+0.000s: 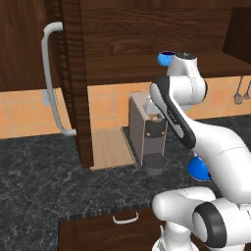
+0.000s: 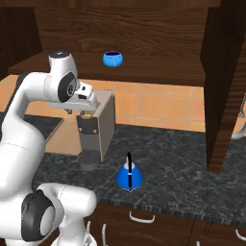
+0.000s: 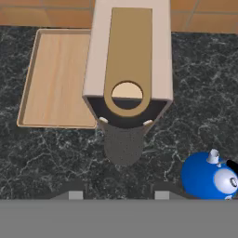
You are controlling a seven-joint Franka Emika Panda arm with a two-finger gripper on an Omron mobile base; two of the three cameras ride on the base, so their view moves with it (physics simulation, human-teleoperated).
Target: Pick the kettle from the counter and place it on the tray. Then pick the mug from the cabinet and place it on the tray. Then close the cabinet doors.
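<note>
While hand (image 3: 115, 194) hovers, kettle (image 3: 207, 176) on counter (image 3: 195, 93)

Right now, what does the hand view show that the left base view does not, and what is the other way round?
Hand view, from above: the left edge of the bare tray and the round opening in the top of the coffee machine.

Left base view: the mug on the cabinet shelf, the open cabinet door with its curved handle, and a drawer front.

Shared: tray, coffee machine, the kettle and the counter.
</note>
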